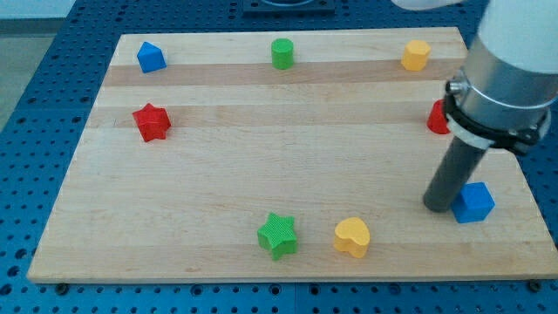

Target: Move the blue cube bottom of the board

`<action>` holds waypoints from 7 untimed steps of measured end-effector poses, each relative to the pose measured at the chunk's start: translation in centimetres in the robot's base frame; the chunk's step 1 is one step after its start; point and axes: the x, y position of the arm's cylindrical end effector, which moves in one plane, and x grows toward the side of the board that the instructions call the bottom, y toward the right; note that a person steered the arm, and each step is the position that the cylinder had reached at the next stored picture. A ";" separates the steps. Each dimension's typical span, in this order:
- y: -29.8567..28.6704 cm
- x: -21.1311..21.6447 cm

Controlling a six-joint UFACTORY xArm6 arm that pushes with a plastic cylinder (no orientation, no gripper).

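My tip (438,207) rests on the counter (261,166), touching the blue cube (474,202) on the side toward the view's left (there is no pincer here to open or hold, only a bare rod). The cube sits near the counter's right edge, low but short of the bottom edge. Pressing from that side would likely drive it rightward, not down.

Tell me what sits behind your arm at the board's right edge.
A red block pokes out from behind my arm, at the view's right. Only its left part shows, so its shape cannot be told. Below it, my tip touches the blue cube.
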 end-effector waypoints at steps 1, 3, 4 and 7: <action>0.3 -4.4; 6.0 -4.7; 6.0 -3.8; 6.0 2.4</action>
